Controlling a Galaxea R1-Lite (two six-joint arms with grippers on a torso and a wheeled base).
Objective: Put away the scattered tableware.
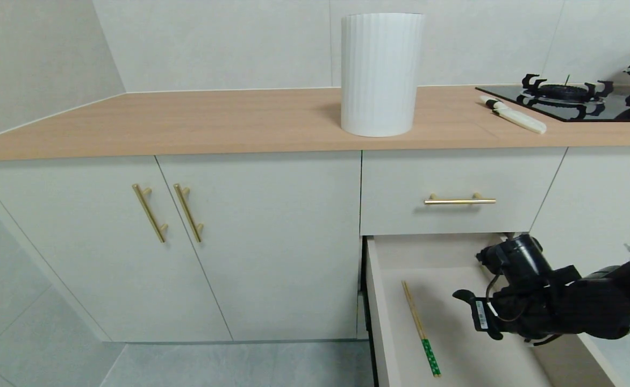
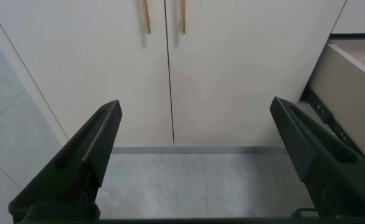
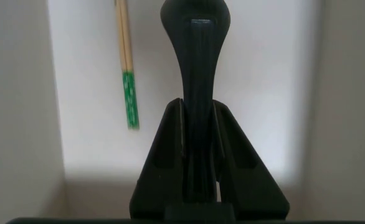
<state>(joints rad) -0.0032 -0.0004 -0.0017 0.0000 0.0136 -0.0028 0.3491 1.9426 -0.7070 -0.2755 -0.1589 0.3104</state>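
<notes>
The lower drawer point(image 1: 377, 301) stands pulled out at the bottom right. A pair of wooden chopsticks with green ends point(image 1: 420, 329) point(image 3: 126, 62) lies on its floor near the left wall. My right gripper point(image 1: 479, 316) point(image 3: 198, 149) hovers over the drawer, shut on a black spoon point(image 3: 196, 37) whose rounded end point(image 1: 462, 295) pokes out past the fingers, to the right of the chopsticks. My left gripper point(image 2: 195, 109) is open and empty, low down, facing the shut cabinet doors point(image 2: 170, 68).
On the wooden counter point(image 1: 213, 121) stand a tall white ribbed container point(image 1: 380, 75), a white-handled knife point(image 1: 514, 115) and a black gas hob point(image 1: 573, 99). The upper drawer with its gold handle point(image 1: 459, 201) is shut. Double cabinet doors point(image 1: 167, 212) sit left of the drawers.
</notes>
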